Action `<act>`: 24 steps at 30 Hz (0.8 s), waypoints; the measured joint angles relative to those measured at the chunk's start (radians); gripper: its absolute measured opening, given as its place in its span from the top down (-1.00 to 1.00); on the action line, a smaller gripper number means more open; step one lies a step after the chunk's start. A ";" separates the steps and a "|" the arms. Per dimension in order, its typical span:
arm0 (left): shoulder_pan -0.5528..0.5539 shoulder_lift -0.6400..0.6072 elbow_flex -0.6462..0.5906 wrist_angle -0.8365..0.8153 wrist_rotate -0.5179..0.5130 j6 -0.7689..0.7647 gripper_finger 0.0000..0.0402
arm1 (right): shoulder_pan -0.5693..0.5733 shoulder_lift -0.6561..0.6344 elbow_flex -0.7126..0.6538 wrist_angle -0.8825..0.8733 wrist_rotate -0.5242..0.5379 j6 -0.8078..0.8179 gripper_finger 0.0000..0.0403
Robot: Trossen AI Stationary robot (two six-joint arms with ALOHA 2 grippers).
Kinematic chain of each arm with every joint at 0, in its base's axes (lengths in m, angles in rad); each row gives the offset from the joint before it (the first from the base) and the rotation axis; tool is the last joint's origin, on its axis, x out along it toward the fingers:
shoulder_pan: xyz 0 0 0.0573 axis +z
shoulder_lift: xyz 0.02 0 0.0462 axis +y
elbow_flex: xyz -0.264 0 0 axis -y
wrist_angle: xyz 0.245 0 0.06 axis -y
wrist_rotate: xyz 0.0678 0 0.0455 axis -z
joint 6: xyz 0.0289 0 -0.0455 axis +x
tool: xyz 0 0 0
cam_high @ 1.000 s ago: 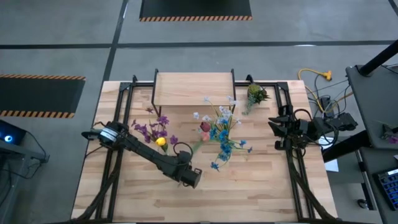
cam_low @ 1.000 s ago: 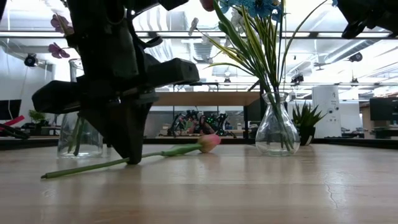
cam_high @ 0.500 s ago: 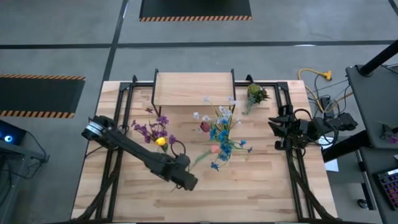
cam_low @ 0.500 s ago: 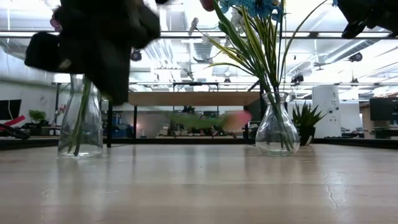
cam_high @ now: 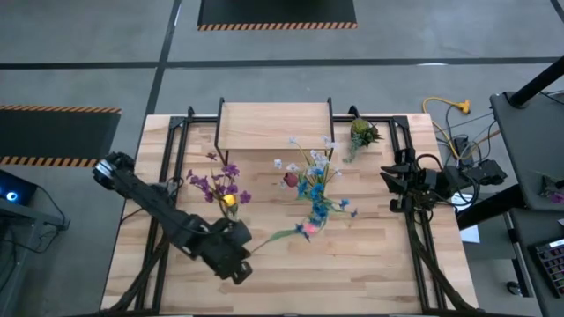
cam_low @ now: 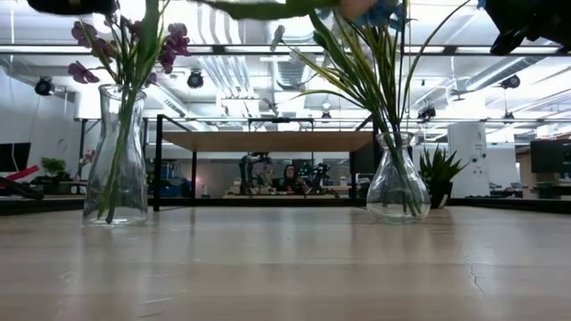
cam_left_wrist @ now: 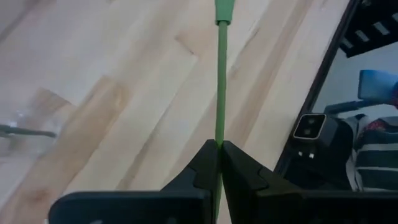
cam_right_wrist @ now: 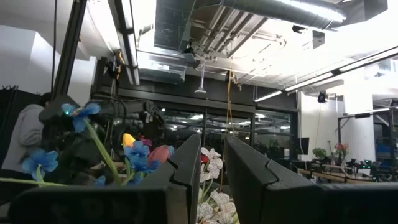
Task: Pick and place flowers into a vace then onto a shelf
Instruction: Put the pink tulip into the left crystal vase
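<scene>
My left gripper [cam_high: 246, 248] is over the table's near-left part, shut on a pink-bloomed flower [cam_high: 304, 231] whose green stem [cam_low: 268, 7] crosses the top of the low view. A tall glass vase [cam_low: 116, 160] with purple flowers [cam_high: 216, 185] stands at centre-left. A round glass vase [cam_low: 397, 187] holds blue, white and dark red flowers [cam_high: 317, 180]. The shelf [cam_high: 275, 125] stands at the far edge on black legs. My right gripper [cam_right_wrist: 211, 171] waits at the table's right side, nearly shut. My left gripper pinches the flower's green stem [cam_left_wrist: 219, 138] between its two fingers, well away from the bloom. The stem runs straight out ahead between the fingertips, along the fingers. The flower is lifted clear of the table and lies roughly level, bloom end toward the round vase.
A stubby yellow-green tuft [cam_high: 361, 132] sits at the far right beside the shelf. Black frame rails [cam_high: 414, 238] run along the table's left and right sides. Bare wood [cam_high: 352, 273] lies along the near edge. People show in the room beyond.
My left gripper has risen from the table and drawn toward the near-left corner, staying shut on the stem. The pink flower, which lay on the table a second ago, is now lifted clear and carried high; its bloom has moved toward the near edge.
</scene>
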 joint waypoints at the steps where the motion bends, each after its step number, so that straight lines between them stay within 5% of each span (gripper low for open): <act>1: -0.011 -0.014 -0.001 -0.008 -0.016 0.000 1.00 | 0.000 0.000 0.000 0.000 0.000 0.000 0.69; 15: -0.141 -0.119 -0.001 0.003 -0.465 0.326 1.00 | 0.000 0.000 0.000 0.001 0.000 0.000 0.69; 24: -0.215 -0.145 -0.001 -0.001 -0.488 0.363 1.00 | 0.000 0.000 0.000 0.001 0.000 0.000 0.69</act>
